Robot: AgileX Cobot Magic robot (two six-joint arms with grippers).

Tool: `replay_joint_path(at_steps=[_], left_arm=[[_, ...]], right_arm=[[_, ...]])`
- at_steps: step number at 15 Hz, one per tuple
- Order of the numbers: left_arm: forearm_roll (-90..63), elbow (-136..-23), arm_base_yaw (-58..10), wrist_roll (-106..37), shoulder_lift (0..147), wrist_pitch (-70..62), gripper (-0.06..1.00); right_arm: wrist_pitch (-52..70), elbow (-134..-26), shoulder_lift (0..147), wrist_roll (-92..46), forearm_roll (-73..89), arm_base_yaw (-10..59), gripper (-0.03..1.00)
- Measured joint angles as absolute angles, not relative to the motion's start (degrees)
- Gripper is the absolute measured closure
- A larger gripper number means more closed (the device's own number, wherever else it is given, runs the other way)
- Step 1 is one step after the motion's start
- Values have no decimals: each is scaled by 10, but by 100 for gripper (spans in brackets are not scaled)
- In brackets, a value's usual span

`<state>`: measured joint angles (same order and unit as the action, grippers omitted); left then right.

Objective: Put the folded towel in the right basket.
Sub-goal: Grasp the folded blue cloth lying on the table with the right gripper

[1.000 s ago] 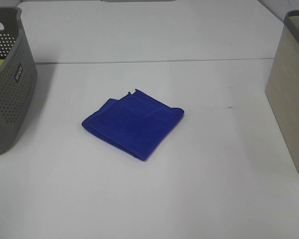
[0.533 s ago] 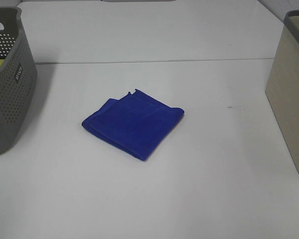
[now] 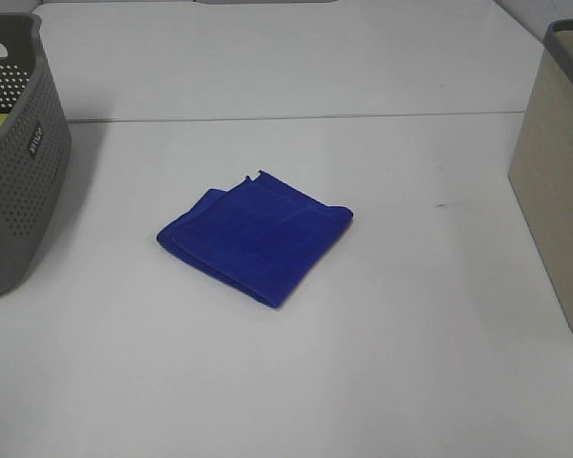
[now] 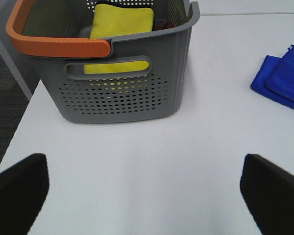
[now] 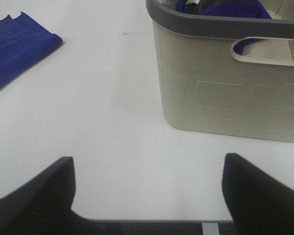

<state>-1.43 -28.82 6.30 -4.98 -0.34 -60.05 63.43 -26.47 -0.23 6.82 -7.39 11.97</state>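
Observation:
A folded blue towel (image 3: 255, 237) lies flat in the middle of the white table. It also shows in the left wrist view (image 4: 282, 81) and in the right wrist view (image 5: 17, 50). The right basket (image 3: 559, 176) is beige with a dark grey rim and stands at the table's right edge; the right wrist view shows it (image 5: 225, 88) holding blue cloth. My left gripper (image 4: 144, 188) is open and empty, well above the table in front of the grey basket. My right gripper (image 5: 147, 193) is open and empty near the table's front edge. Neither arm shows in the exterior high view.
A grey perforated basket (image 3: 14, 162) with an orange handle (image 4: 54, 45) stands at the left edge and holds a yellow cloth (image 4: 120, 24). A seam (image 3: 296, 117) crosses the table behind the towel.

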Motion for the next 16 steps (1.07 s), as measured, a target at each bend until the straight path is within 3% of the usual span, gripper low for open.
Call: replay_joint_path(at_steps=[16], left_arm=[[-14,-288,63,-50,-3,-600,-4]], right_arm=[[634,-265,-2,68,-74,120,17]])
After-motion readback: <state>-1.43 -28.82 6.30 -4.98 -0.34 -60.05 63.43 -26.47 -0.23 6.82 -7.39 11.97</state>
